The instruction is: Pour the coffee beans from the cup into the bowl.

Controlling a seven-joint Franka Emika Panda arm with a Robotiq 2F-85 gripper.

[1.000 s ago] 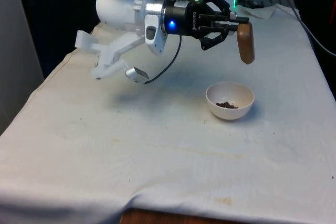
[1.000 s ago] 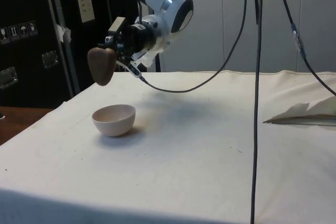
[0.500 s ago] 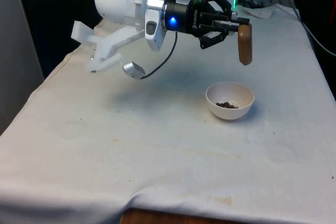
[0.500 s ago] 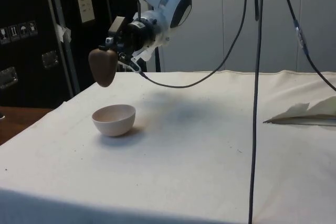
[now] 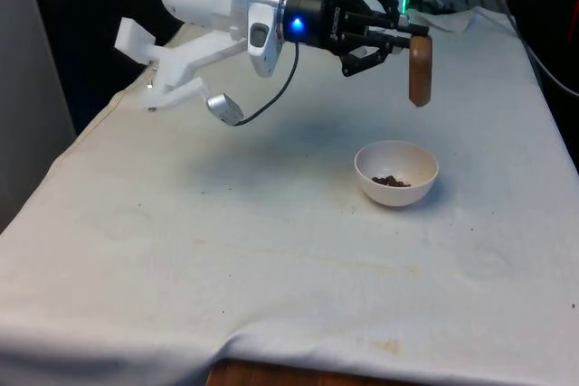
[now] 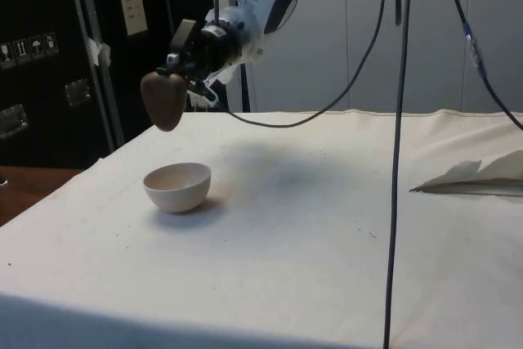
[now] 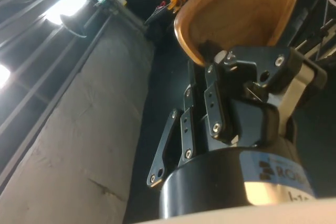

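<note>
arm: wrist horizontal, gripper (image 5: 401, 35) pointing toward the front view's right, high over the table's (image 5: 271, 250) far half
gripper: pinched on the rim of the cup (image 5: 419, 70)
cup: brown, held tipped, hanging in the air above the bowl (image 5: 396, 173), not touching it
bowl: white, dark beans (image 5: 391, 182) inside, toward the front view's right edge
room: bare cloth on all sides of bowl; near half of table open
far edge: crumpled paper (image 6: 482, 176)

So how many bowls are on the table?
1. The bowl sits on the white cloth with coffee beans in it; the gripper holds a brown cup above it.
</note>
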